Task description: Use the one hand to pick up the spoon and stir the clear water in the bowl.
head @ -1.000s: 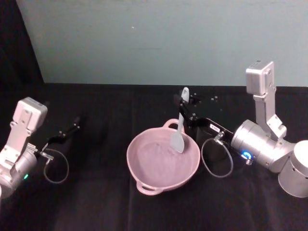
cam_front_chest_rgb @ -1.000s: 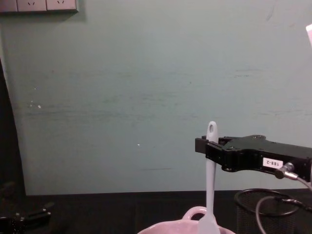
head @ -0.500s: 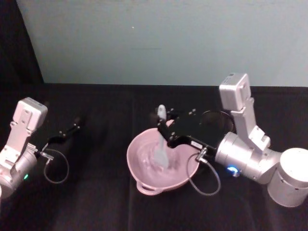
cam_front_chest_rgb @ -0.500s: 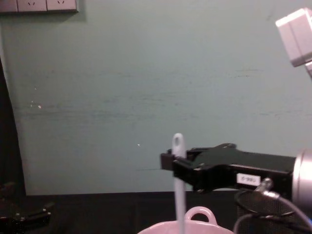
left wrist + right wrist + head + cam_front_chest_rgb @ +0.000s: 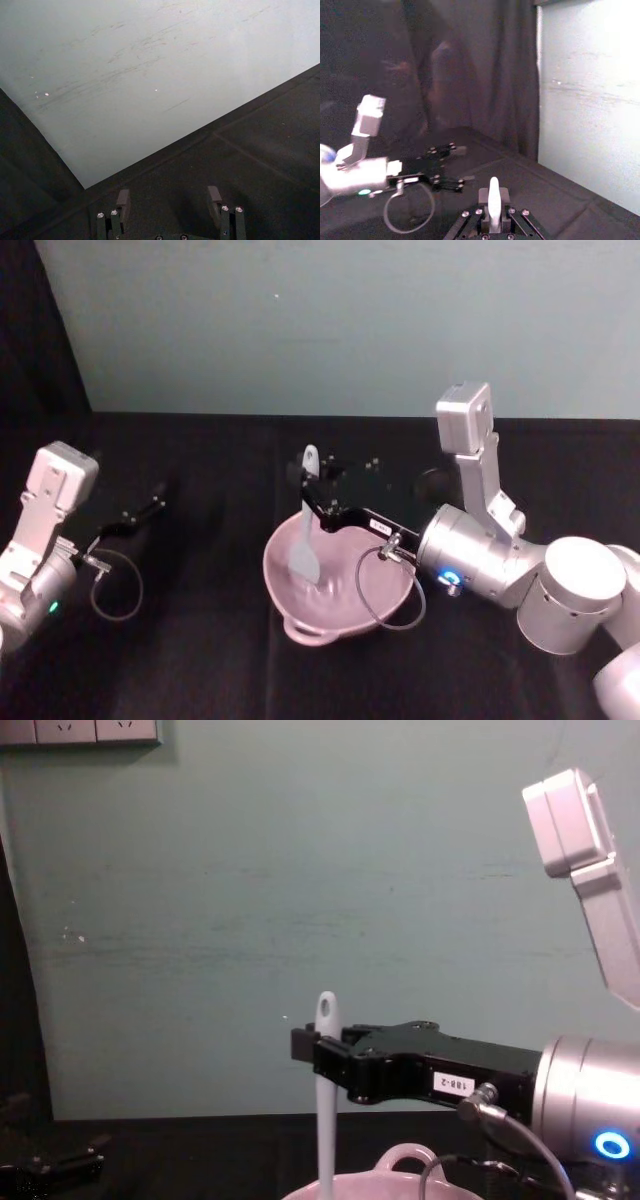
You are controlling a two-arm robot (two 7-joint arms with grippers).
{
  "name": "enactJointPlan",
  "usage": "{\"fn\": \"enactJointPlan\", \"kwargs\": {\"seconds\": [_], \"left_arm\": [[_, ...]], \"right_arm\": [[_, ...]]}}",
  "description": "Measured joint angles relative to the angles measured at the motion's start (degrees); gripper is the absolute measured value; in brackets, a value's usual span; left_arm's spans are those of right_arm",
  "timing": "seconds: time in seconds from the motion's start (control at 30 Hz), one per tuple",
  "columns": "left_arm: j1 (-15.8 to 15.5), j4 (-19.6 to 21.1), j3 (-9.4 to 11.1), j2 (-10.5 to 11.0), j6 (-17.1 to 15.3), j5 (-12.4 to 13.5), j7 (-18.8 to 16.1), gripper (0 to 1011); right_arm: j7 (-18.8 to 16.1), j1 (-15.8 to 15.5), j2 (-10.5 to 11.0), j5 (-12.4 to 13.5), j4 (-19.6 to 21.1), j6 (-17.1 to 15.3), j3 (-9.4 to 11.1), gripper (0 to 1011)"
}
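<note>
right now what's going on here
The right gripper holds the spoon upright, clamped near the top of its handle, with the scoop end down inside the bowl, towards its left side. That fits stirring, though a single moment cannot show the motion. The left gripper is parked off to the left above the table, open and holding nothing.
</note>
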State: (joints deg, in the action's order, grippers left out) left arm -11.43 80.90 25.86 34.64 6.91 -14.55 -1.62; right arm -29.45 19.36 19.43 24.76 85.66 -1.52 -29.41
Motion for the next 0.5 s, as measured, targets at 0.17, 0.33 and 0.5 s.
{"fn": "enactJointPlan", "kwargs": {"seconds": [0.17, 0.33, 0.5], "left_arm": [[0.00, 0.00, 0.00, 0.00, 0.00, 0.00, 0.00, 1005], [0.00, 0.00, 0.00, 0.00, 0.00, 0.00, 0.00, 1005], [0.00, 0.00, 0.00, 0.00, 0.00, 0.00, 0.00, 1005]], "right_arm": [[0.22, 1.66, -1.17, 1.06, -4.09, 1.20, 1.01, 120], [1.27, 1.76, -0.78, 1.45, -5.18, 1.75, 2.41, 120], [2.61, 0.65, 1.11, 1.31, -3.81, 1.74, 4.10, 120]]}}
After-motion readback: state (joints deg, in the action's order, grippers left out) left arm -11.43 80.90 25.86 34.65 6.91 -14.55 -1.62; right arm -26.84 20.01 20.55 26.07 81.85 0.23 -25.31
